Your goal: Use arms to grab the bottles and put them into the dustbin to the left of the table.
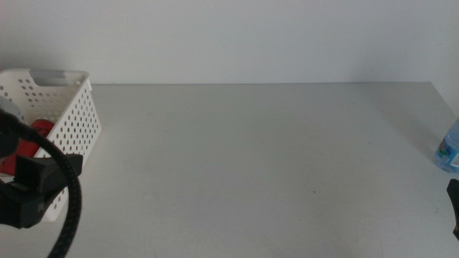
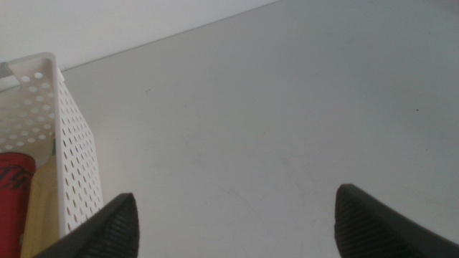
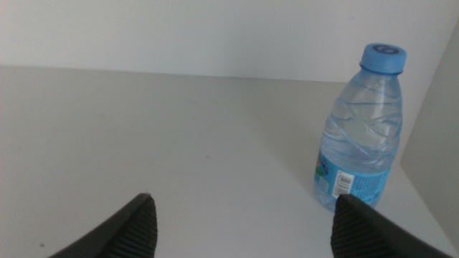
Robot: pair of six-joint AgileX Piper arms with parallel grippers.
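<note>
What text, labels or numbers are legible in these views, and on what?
None reads clearly.
water bottle: blue label with a barcode, print too small; embossed cap mark unreadable.
red can in the dustbin: dark lettering, blurred and cut off.
Both grippers, left and right, are open and unmarked.

dustbin (image 1: pixel 75 115): white, perforated | can (image 2: pixel 13 193): red (black lettering) | water bottle (image 3: pixel 362 129): clear; blue cap | table (image 1: pixel 251 158): light grey
</note>
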